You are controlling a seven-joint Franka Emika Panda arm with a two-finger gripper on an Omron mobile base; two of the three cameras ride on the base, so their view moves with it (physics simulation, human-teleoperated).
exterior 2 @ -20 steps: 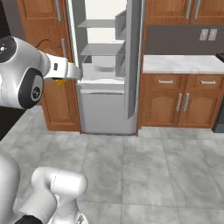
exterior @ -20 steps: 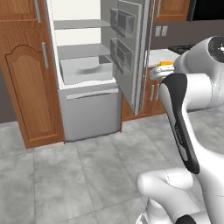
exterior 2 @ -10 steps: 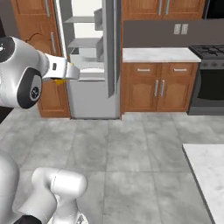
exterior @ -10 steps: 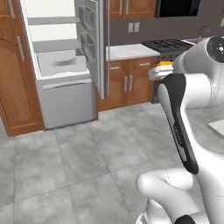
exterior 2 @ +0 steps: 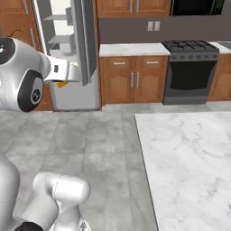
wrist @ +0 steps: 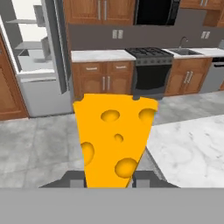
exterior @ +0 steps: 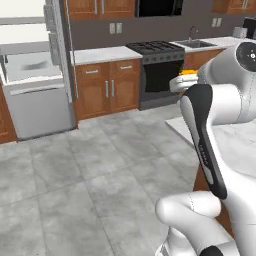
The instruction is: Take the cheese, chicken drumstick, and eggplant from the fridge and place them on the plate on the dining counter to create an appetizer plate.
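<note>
My gripper is shut on the cheese, a yellow-orange wedge with holes that stands upright between the dark fingertips. From the left base the cheese peeks out as an orange bit above the hand, held in the air. From the right base, a yellow corner of the cheese shows under the gripper. The fridge stands open at the far left, its door swung out. The white marble dining counter lies to the right. The plate, chicken drumstick and eggplant are out of view.
A black stove and brown wooden cabinets under a white wall counter line the back wall, with a sink further right. Grey tiled floor spreads between fridge and dining counter.
The whole scene has slid left as the base turns away from the fridge. The stove and marble dining counter have come into view. The cheese stays in the gripper.
</note>
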